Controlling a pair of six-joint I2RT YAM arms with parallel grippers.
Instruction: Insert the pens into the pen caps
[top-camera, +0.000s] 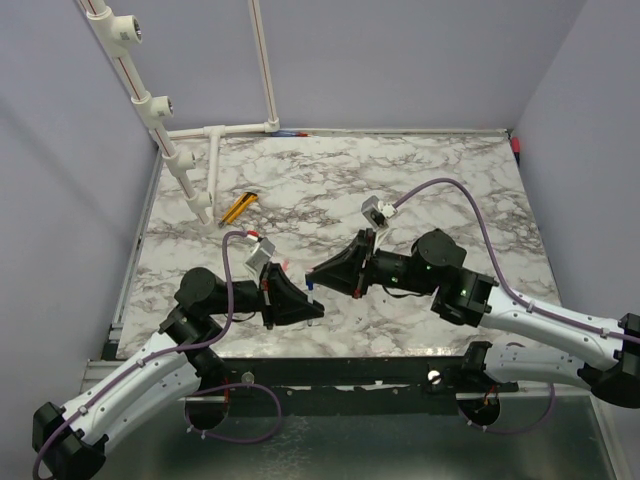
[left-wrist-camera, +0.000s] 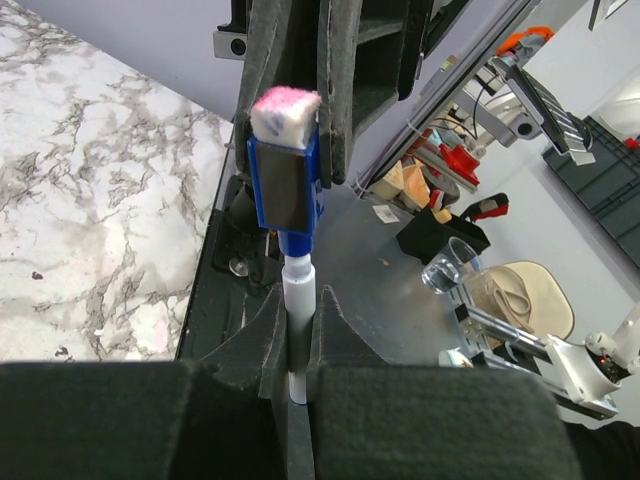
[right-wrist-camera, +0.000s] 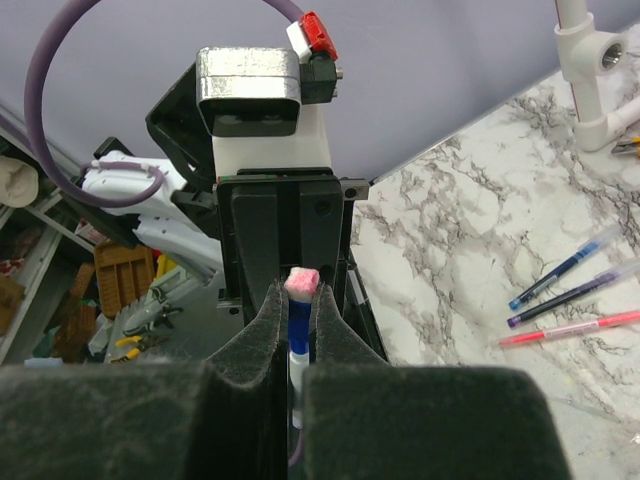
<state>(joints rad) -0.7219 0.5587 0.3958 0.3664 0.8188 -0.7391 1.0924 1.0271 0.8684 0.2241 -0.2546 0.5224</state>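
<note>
left gripper (left-wrist-camera: 299, 302): fingers clamped on the white pen (left-wrist-camera: 298, 278), gripping the barrel; the pen sticks out past the fingertips toward the other arm.
right gripper (right-wrist-camera: 298, 296): fingers pinched tight on the blue cap (right-wrist-camera: 299, 318); the cap's pink-white end shows just above the fingertips in the right wrist view.
pen/cap fit: left wrist view shows the pen's blue neck meeting the cap's mouth, the two in line. Can't tell how deep it sits.
cap detail: blue body with a dark flat face; closed end points away from the pen.
where: both grippers meet nose to nose over the near-centre of the marble table (top-camera: 430, 190), left arm coming in from near-left, right arm from near-right. In the top view some blue cap and white barrel show between the fingers.
loose pens: three lie side by side on the marble around mid-table, left of centre, roughly parallel and close together: dark blue pen (right-wrist-camera: 566, 268), purple-tinted pen (right-wrist-camera: 575, 294), red-pink pen (right-wrist-camera: 570, 329). The left gripper is above them.
yellow-and-black tool (top-camera: 240, 207): flat on the table, far-left, well apart from both grippers.
white pipe frame (top-camera: 160, 112): stands at the far-left corner, with the tool just to the right of its base and the loose pens well away from its far crossbar.
</note>
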